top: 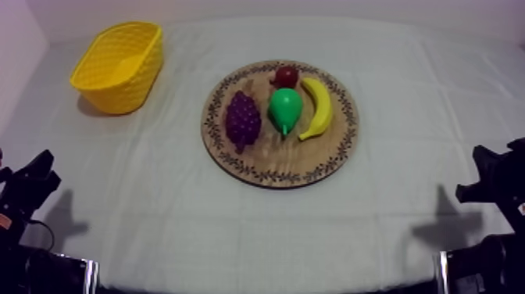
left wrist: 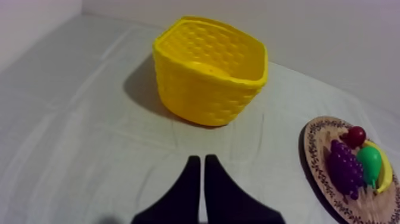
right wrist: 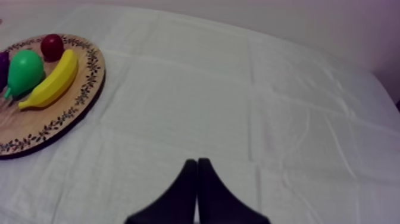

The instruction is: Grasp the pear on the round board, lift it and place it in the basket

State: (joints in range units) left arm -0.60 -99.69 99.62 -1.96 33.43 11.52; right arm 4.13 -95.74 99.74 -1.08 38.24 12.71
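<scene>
The left gripper, its black fingers pressed together in a narrow wedge, sits above the grey-white cloth. Beyond it stands a yellow basket. Off to one side, a round wooden board holds grapes, a green pear, a banana and a small red fruit.

Green pear, lying on its side in the middle of the round wooden board, thin end toward the near edge. Bright yellow basket, standing open side up, well apart from the board, off to its far left.
</scene>
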